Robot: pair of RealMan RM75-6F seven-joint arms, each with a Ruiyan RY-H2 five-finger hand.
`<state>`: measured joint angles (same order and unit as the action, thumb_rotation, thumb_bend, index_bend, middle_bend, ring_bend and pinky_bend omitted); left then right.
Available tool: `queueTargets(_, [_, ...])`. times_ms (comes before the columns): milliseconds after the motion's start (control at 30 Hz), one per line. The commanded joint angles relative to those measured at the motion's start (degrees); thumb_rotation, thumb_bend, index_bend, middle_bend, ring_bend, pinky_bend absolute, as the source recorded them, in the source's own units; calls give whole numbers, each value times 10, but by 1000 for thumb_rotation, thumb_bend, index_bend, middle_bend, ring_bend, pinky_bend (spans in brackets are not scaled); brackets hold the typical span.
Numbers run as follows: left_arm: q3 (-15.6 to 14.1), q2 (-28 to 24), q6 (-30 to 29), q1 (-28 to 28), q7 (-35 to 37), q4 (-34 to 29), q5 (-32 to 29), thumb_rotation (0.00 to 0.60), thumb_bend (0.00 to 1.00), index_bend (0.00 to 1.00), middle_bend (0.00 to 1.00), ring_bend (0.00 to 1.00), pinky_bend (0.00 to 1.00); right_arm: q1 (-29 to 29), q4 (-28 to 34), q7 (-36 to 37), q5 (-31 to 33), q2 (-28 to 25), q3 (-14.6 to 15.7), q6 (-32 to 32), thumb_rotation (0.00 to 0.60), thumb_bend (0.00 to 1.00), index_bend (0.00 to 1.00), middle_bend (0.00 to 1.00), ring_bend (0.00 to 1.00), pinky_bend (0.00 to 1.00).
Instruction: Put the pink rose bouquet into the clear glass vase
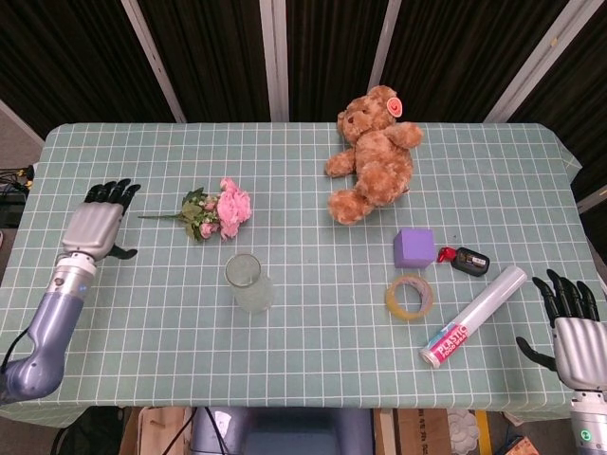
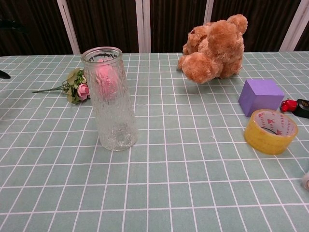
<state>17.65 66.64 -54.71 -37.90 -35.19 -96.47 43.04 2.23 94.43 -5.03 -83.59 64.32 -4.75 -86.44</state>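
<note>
The pink rose bouquet [image 1: 216, 211] lies flat on the checked green table, its stem pointing left; the chest view shows its leaves and a small bud [image 2: 77, 88], the big bloom seen through the glass. The clear glass vase [image 1: 248, 282] stands upright and empty just in front of the bouquet, near centre left [image 2: 110, 99]. My left hand [image 1: 99, 221] hovers open over the table's left side, a short way left of the stem tip. My right hand [image 1: 572, 333] hangs open off the table's front right corner, holding nothing.
A brown teddy bear [image 1: 373, 155] lies at the back centre. To the right sit a purple cube [image 1: 413, 246], a yellow tape roll [image 1: 409, 297], a small red and black object [image 1: 465, 259] and a plastic wrap roll [image 1: 473, 317].
</note>
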Motion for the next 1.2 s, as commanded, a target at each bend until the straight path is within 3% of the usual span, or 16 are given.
queueTargets(33, [1, 49, 21, -49, -32, 51, -47, 600, 149, 0, 0, 0, 0, 2, -1, -5, 6, 3, -2, 4, 600, 205, 126, 80, 86, 0])
queueTargets(533, [-19, 193, 35, -141, -66, 206, -103, 600, 149, 0, 0, 0, 0, 7, -12, -7, 35, 7, -11, 20, 600, 205, 126, 80, 87, 0])
queueTargets(967, [-28, 306, 38, -189, -79, 336, -111, 600, 151, 7, 0, 0, 0, 5, -14, 1, 39, 5, -13, 17, 600, 205, 126, 80, 86, 0])
queueTargets(1067, [-27, 325, 36, -197, -77, 354, -105, 600, 207, 38, 11, 9, 29, 4, -15, 4, 39, 5, -13, 17, 600, 205, 126, 80, 86, 0])
queueTargets(1200, [-32, 346, 27, -200, -74, 378, -87, 600, 312, 105, 119, 85, 123, 3, -15, 8, 36, 4, -12, 15, 600, 204, 126, 80, 86, 0])
